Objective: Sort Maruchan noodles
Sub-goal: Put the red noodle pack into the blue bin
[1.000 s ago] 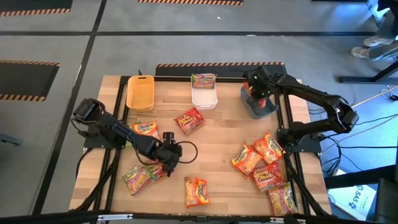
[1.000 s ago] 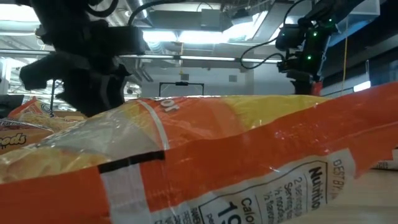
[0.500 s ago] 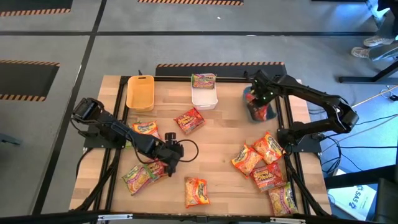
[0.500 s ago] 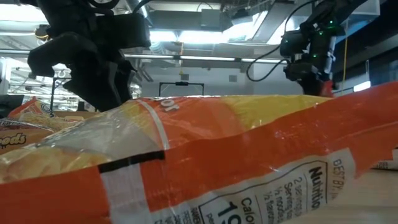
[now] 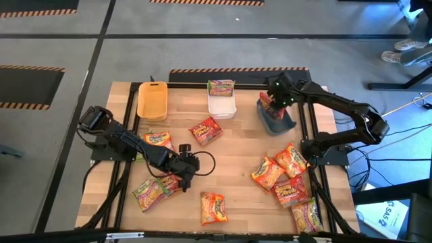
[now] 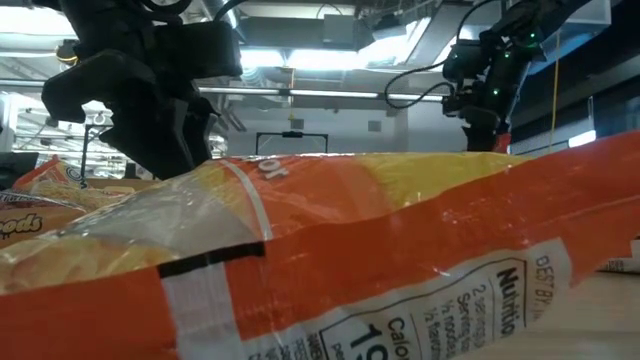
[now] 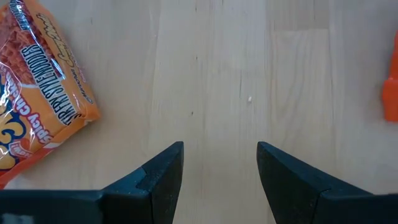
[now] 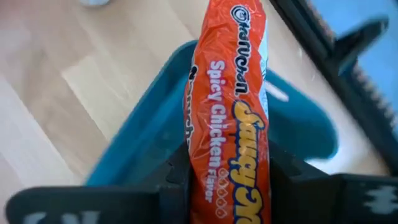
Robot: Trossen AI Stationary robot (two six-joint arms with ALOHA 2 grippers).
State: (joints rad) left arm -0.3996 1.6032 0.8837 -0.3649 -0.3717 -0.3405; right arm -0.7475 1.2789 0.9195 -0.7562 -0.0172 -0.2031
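Between the right gripper's two dark fingers sits a red Spicy Chicken packet, clamped edge-on so that it stands up lengthwise out of the jaws. Directly beneath that gripper is the blue bin, at the table's far right corner, and the packet hangs over the bin's open mouth. In the high view the same gripper shows above the bin's rim with a bit of red at its tip.

Over on the other side, the left gripper hovers low above bare wooden table with its fingers spread apart and nothing between them. Just off to one side of it lies an orange packet, clear of the fingers. From above, this gripper sits near the table's front left, with a green-pink packet close beside it and another orange packet just behind its arm.

Farther from the left gripper, a lone packet lies mid-table and one more near the front edge. A cluster of packets lies in front of the right arm's base. Along the far edge stand a yellow bin and a white bin, the latter with a green-pink packet resting on it.
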